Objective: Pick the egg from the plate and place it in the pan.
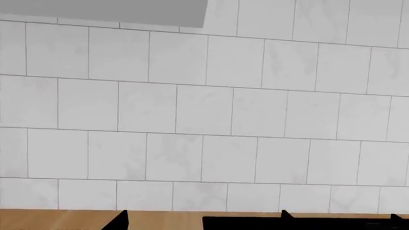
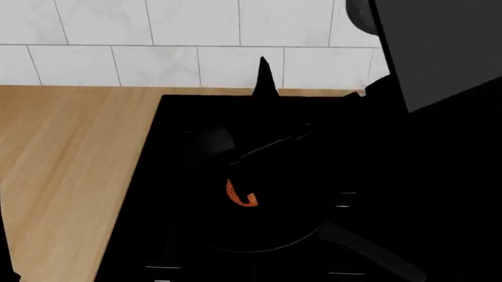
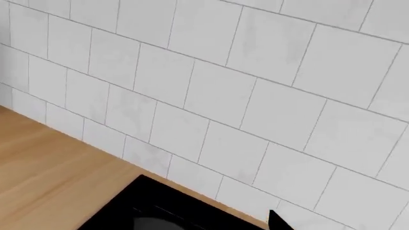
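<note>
1. The egg shows as an orange sliver in the head view, inside the black pan, mostly hidden by a dark shape in front of it.
2. The pan sits on the black stovetop; its handle runs toward the near right.
3. The right arm looms dark over the stove; whether its tool is apart or together I cannot tell.
4. The left tool's tips show, apart, at the bottom edge of the left wrist view.
5. The wooden desk lies left of the stovetop, with the white tiled wall behind.
</note>
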You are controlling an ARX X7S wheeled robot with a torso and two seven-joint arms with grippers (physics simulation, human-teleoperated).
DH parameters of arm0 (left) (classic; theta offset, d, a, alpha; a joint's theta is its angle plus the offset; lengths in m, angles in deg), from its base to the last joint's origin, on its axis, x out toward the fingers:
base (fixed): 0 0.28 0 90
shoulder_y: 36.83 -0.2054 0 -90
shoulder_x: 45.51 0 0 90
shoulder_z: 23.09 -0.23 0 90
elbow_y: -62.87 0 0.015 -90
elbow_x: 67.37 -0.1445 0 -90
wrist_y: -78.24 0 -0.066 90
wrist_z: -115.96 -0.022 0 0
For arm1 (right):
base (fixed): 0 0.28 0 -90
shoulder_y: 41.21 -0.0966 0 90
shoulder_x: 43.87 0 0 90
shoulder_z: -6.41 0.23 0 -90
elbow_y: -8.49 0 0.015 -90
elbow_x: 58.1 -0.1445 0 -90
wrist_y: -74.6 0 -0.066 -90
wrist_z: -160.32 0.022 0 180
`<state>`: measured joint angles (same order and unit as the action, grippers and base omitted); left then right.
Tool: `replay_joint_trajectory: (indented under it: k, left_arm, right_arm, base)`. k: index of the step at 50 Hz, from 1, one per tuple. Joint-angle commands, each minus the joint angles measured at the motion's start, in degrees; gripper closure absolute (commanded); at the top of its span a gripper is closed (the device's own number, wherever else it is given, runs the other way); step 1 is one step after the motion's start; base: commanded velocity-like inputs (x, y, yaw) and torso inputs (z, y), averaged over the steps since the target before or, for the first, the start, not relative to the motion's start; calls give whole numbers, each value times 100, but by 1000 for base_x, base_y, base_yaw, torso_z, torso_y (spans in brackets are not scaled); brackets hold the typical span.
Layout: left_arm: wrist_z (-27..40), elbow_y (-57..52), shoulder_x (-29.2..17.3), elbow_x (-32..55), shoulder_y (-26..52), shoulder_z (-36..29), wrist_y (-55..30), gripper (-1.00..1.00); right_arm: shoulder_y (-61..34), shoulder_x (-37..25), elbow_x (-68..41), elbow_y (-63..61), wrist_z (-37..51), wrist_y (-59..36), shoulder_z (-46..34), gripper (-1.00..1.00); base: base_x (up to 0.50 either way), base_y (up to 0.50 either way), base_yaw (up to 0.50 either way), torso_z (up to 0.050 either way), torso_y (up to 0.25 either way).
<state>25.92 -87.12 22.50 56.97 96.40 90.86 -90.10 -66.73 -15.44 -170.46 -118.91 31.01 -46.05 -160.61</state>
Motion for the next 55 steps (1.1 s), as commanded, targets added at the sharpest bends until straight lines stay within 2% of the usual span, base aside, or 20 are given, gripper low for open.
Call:
replay_joint_trajectory:
  k: [1, 10, 11, 19, 24, 26, 31, 35, 38, 42, 46, 47, 55]
  left_arm:
    - [0, 0, -17, 23, -13, 57, -32, -100]
    - [-1, 1, -9, 88, -77, 203, -118, -100]
    - [1, -1, -75, 95, -68, 206, -86, -100]
    - [1, -1, -332, 142, -21, 266, 110, -100]
    - [-1, 0, -280, 134, -31, 289, 38, -100]
    - [-1, 0, -249, 142, -47, 308, -3, -100]
    - [0, 0, -328, 229, -196, 434, -70, -100]
    - [0, 0, -609, 325, -232, 583, 91, -100]
    - [1, 0, -686, 381, -248, 686, 134, -100]
    - [0, 0, -919, 325, -209, 668, 330, -100]
    - [0, 0, -1071, 348, -187, 705, 405, -100]
    - [0, 0, -1070, 373, -197, 744, 394, -100]
    - [1, 0, -1147, 425, -349, 825, 287, -100]
  right_arm:
    - [727, -823, 694, -1215, 960, 966, 39, -100]
    - [1550, -1197, 1620, -1730, 1276, 1673, -181, -100]
    - [1464, -1098, 1882, -1852, 1725, 1224, -251, -100]
    - [2063, -1247, 2429, -2127, 1815, 1953, -349, -100]
    - [2208, -1379, 2643, -2226, 1900, 2126, -374, -100]
    - [2109, -1333, 2740, -2254, 2100, 1902, -393, -100]
    - [1840, -1281, 2920, -2259, 2162, 1950, -825, -100]
    - [1388, -1335, 3124, -2259, 2216, 2273, -1493, -100]
    - [837, -1371, 3439, -2259, 2292, 2657, -2403, -100]
    - [-259, -1373, 3911, -2259, 2429, 3288, -4249, -100]
    - [-1777, -1269, 4484, -2259, 2664, 4294, -6662, -100]
    - [-1933, -1216, 4581, -2259, 2722, 4440, -6964, -100]
    - [-1938, -1134, 4908, -2259, 2890, 4672, -7412, -100]
  base:
    - [0, 0, 0, 0, 0]
    - [0, 0, 0, 0, 0]
    - [0, 0, 0, 0, 0]
    - [0, 0, 0, 0, 0]
    - [0, 0, 0, 0, 0]
    - [0, 0, 0, 0, 0]
    - [0, 0, 0, 0, 0]
    - [0, 0, 0, 0, 0]
    - [0, 0, 0, 0, 0]
    - [0, 0, 0, 0, 0]
    - [0, 0, 0, 0, 0]
    - [0, 0, 0, 0, 0]
    - [0, 0, 0, 0, 0]
